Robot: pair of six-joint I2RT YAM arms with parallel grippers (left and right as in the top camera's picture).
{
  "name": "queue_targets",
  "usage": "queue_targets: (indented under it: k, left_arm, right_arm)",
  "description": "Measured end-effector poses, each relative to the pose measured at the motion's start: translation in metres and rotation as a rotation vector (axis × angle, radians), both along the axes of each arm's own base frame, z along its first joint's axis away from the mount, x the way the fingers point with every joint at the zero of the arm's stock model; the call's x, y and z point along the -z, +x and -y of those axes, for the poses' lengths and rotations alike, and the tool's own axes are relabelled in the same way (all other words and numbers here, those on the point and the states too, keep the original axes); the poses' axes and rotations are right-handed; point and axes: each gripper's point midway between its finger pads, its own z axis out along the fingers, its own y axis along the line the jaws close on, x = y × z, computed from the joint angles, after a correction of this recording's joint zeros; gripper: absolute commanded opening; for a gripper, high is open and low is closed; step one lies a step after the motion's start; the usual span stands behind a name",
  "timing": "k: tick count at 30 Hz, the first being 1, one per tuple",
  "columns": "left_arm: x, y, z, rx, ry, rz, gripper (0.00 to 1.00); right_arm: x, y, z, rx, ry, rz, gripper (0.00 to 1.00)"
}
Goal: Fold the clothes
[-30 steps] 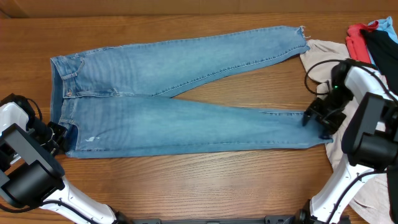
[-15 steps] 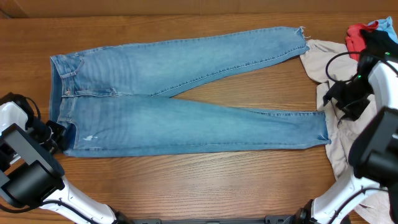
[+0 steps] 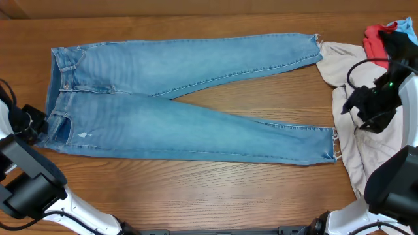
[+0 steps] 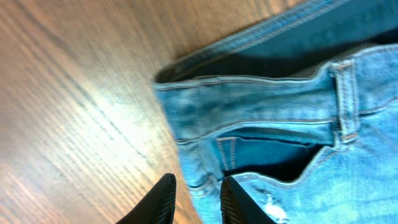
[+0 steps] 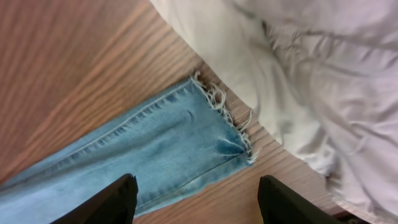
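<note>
The light blue jeans (image 3: 196, 124) lie flat on the wooden table, waist at the left and both legs spread in a V toward the right. My left gripper (image 3: 40, 125) is at the waist's near left corner. In the left wrist view its fingers (image 4: 198, 196) are parted just above the edge of the denim (image 4: 280, 106) by the pocket. My right gripper (image 3: 367, 112) is open and empty, over the beige garment, right of the near leg's frayed hem (image 3: 330, 143). That hem (image 5: 224, 118) shows in the right wrist view above the spread fingers (image 5: 196, 190).
A large beige garment (image 3: 353, 156) lies crumpled along the right side, touching the hems; it also shows in the right wrist view (image 5: 311, 56). Small red (image 3: 373, 40) and black (image 3: 400, 49) garments sit at the back right corner.
The jeans have slid left, the waist pulled by my left gripper. My right gripper left the near leg's hem and moved right and back over the beige garment.
</note>
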Motion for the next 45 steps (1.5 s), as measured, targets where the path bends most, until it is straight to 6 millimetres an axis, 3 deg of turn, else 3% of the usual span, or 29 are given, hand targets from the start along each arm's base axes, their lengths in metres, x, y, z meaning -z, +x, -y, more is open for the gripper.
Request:
queue_targets:
  k: [5, 8, 10, 18, 25, 30, 36, 39, 41, 45]
  left_arm:
    - [0.0, -0.019, -0.004, -0.056, -0.048, -0.017, 0.34]
    - [0.0, -0.021, 0.0, -0.07, -0.09, 0.0, 0.59]
    - [0.0, -0.018, 0.003, -0.06, -0.101, 0.01, 0.62]
    - [0.0, 0.005, 0.027, 0.032, -0.123, 0.033, 0.64]
    - [0.01, 0.028, 0.065, 0.209, -0.067, -0.033, 0.72]
    - [0.029, 0.023, 0.089, 0.304, -0.014, -0.136, 0.76]
    - [0.06, 0.001, 0.095, 0.332, 0.026, -0.22, 0.75]
    - [0.065, -0.002, 0.095, 0.328, 0.044, -0.206, 0.74]
    - [0.066, -0.004, 0.095, 0.322, 0.054, -0.193, 0.74]
    - [0.068, -0.012, 0.101, 0.29, 0.045, -0.191, 0.72]
  right_arm:
    - [0.019, -0.023, -0.015, -0.003, 0.023, -0.027, 0.66]
    - [0.033, -0.034, -0.025, -0.008, 0.04, -0.029, 0.67]
    - [0.044, -0.041, -0.029, -0.011, 0.051, -0.047, 0.67]
    - [0.077, -0.057, -0.045, -0.005, 0.117, -0.065, 0.67]
    - [0.082, -0.056, -0.05, -0.002, 0.142, -0.047, 0.67]
    - [0.082, -0.055, -0.05, 0.005, 0.142, -0.046, 0.67]
    - [0.082, -0.055, -0.051, 0.023, 0.143, -0.046, 0.66]
    - [0.088, -0.054, -0.051, 0.034, 0.142, -0.035, 0.6]
    - [0.096, -0.058, -0.052, 0.04, 0.142, -0.038, 0.45]
    - [0.108, -0.068, -0.056, 0.053, 0.148, -0.056, 0.27]
